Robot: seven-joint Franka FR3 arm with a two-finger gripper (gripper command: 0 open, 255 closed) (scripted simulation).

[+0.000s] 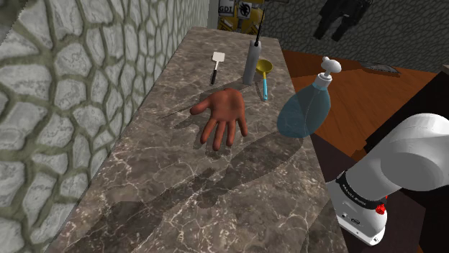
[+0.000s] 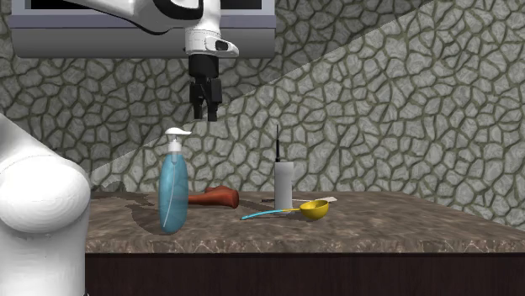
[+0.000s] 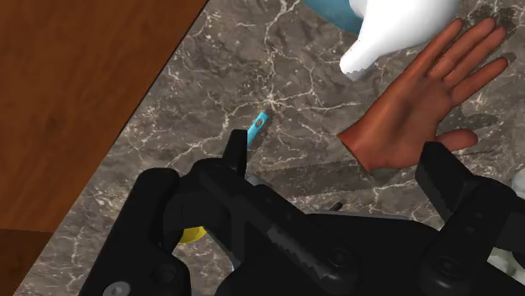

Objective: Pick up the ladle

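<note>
Ladle (image 1: 265, 73) with a yellow bowl and thin blue handle, lying flat at the far end of the worktop (image 1: 180, 194), close to the edge on the shoulder view's right. Bowl just beside a tall grey bottle (image 1: 250, 63), on that bottle's right in the shoulder view, handle running back toward the near end. Small spatula (image 1: 216, 65) on the bottle's other side. Nearer along the worktop, a brown glove (image 1: 224, 115) spread flat, and a blue pump bottle (image 1: 306, 108) standing close to the right edge.

Hand (image 2: 207, 116) hanging high above the worktop in the second exterior view, pointing down, over the gap between pump bottle and glove. Fingers set wide apart in the wrist view, holding nothing. Ladle's blue handle tip (image 3: 259, 126) visible there just past one finger.

Not yet over the ladle, so plenty of room for error. Most likely: clipping the white pump top on the way across, or tipping the grey bottle when coming down near the bowl. Thin, low handle also apt to slip or swing out if pinched off-centre. Edge close by, so a nudged ladle could slide off.
</note>
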